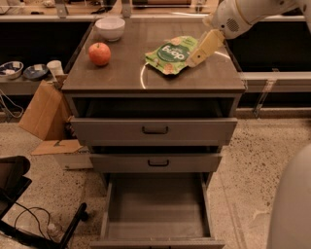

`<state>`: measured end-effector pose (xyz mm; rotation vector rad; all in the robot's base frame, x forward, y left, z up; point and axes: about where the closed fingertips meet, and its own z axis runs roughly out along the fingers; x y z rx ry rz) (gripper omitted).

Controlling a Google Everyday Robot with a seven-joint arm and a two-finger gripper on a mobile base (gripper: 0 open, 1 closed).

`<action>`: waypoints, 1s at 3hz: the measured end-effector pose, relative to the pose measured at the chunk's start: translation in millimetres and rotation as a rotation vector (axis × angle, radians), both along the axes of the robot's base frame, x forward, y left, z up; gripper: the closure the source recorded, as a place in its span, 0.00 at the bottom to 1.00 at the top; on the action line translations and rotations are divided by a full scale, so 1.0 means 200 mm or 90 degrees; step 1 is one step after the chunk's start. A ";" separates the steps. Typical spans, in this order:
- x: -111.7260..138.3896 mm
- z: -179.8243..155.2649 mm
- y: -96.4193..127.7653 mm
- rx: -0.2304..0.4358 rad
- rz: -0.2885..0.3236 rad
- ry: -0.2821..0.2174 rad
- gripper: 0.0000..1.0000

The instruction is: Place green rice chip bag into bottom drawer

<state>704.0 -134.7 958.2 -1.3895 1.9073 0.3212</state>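
Note:
The green rice chip bag lies flat on the cabinet top, right of centre, its light-green face with the dark logo up. My gripper hangs from the white arm at the upper right and sits well above the table by the bag's right edge, pointing down and to the left. It holds nothing that I can see. The bottom drawer is pulled wide open under the two upper drawers, and its grey inside is bare.
A red apple and a white bowl stand on the cabinet top's left side. The top drawer and middle drawer are slightly out. A cardboard box leans at the left, and a chair base with cables lies at the lower left.

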 end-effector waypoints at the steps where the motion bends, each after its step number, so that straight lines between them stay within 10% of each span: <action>1: 0.03 0.00 0.02 0.003 0.002 -0.002 0.00; 3: 0.28 -0.08 0.06 -0.002 -0.053 -0.012 0.00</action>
